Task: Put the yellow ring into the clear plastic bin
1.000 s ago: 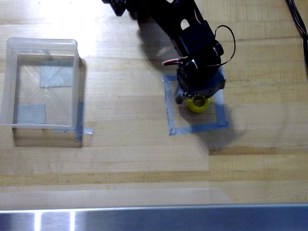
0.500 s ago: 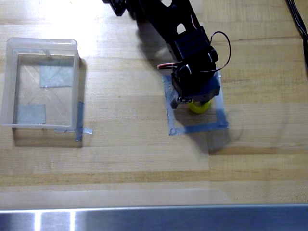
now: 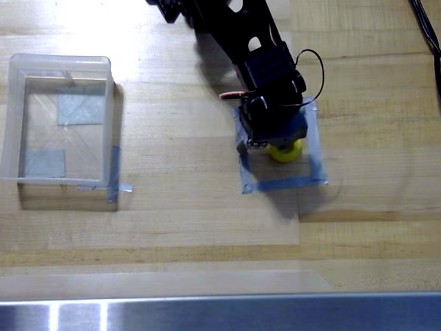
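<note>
Overhead view: the ring lies on the table inside the tape square, in its upper-middle part, w/ only the lower half of the yellow showing; the rest is covered by the black gripper sitting right over it. The ring's centre hole is hidden. Can't tell whether the fingers are apart, together or clamped on the ring, since the gripper body blocks them from above. The gripper head overlaps the top-left part of the tape square, and the arm runs from it up and left to the top edge of the pic. A red wire and a black cable loop show on the wrist, just above the tape square. Tape square's bottom strip and right strip are clear of the arm; the left strip is partly under the gripper. The bin stands well left of the tape square, w/ bare wood between them, upright and open at the top. Two grey tape patches show through its bottom, one upper-right, one lower-left. More tape strips poke out at the bin's lower-right corner. Below the tape square, along the bottom edge, runs a metal rail.
</note>
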You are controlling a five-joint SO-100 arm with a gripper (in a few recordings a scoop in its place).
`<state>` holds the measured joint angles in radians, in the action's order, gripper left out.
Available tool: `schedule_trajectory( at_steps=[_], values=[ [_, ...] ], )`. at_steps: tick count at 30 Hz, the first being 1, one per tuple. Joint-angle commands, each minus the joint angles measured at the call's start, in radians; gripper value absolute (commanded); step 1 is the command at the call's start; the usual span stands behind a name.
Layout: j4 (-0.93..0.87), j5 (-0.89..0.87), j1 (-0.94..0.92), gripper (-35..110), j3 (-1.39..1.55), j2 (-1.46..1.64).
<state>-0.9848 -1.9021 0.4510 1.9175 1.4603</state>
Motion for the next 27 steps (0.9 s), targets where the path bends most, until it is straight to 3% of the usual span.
schedule_trajectory(
  at_steps=[1, 10, 20, 27],
  values=[
    [-0.009, -0.011, 0.005, 25, 0.0, 0.028],
    [-0.009, -0.011, 0.005, 24, 0.002, 0.028],
    [-0.025, -0.003, 0.006, -1, 0.034, 0.046],
    [-0.02, -0.003, 0.003, 1, 0.081, 0.101]
  ],
)
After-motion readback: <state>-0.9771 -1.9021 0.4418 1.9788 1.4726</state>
